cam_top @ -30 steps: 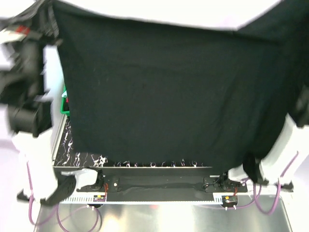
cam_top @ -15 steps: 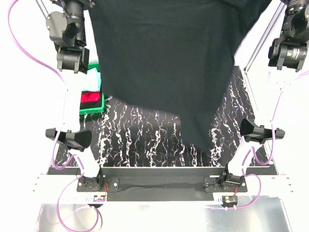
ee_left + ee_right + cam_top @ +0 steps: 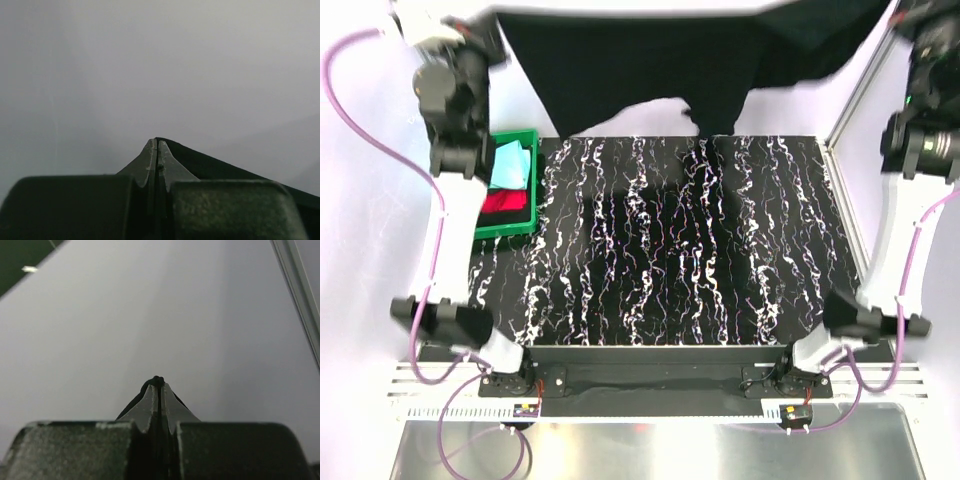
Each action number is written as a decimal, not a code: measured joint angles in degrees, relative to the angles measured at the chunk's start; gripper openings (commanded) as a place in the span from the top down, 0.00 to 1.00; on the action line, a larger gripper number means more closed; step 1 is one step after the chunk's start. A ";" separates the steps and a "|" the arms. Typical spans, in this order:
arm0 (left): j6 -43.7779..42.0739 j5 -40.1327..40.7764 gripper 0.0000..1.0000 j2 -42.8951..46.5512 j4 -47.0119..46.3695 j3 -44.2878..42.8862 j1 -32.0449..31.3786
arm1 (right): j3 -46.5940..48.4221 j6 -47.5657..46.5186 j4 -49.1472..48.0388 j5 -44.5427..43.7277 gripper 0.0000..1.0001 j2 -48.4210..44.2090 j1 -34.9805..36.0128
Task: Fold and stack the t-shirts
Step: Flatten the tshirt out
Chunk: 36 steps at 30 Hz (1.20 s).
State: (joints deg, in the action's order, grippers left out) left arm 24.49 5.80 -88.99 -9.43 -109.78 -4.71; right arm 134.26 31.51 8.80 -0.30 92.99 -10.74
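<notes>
Four t-shirts are in view: two black t-shirts [image 3: 650,70], one pale aqua t-shirt [image 3: 510,165] and one red t-shirt [image 3: 500,203]. There is one green crate [image 3: 506,231], one tabletop [image 3: 660,260] and two arms, a left arm [image 3: 455,215] and a right arm [image 3: 900,230].

The black t-shirts are soft cloth, dull and not shiny at all. The blue t-shirt [image 3: 510,165] and the red t-shirt [image 3: 500,203] are soft cloth too. The green crate [image 3: 505,229] is smooth plastic. The table [image 3: 670,260] is black with white streaks, flat and smooth. The metal sheet [image 3: 650,450] looks grey and shiny. The purple cables [image 3: 327,72] look smooth and rubbery. The left gripper [image 3: 156,143] has dull grey fingers [image 3: 145,162], and its black body looks rough and grainy
</notes>
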 measured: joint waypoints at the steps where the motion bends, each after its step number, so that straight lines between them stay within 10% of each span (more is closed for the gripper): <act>1: 0.28 -0.17 1.00 2.47 0.22 4.76 0.02 | -5.51 0.04 0.98 0.52 1.00 -3.37 -0.02; 9: 3.21 -0.92 1.00 24.79 4.57 45.81 0.83 | -53.00 0.31 12.37 -0.79 1.00 -34.12 2.89; 18: 9.40 3.37 1.00 44.13 19.69 75.10 -0.48 | -74.31 2.97 36.96 -2.25 1.00 -59.21 7.41; 36: 31.56 19.47 1.00 50.53 54.80 82.82 -2.54 | -79.43 6.10 67.84 -0.13 1.00 -63.78 7.41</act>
State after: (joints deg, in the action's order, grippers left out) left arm 56.05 25.28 -38.46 45.36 -26.96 -7.25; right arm 54.83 37.60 76.64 -0.43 29.21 -3.33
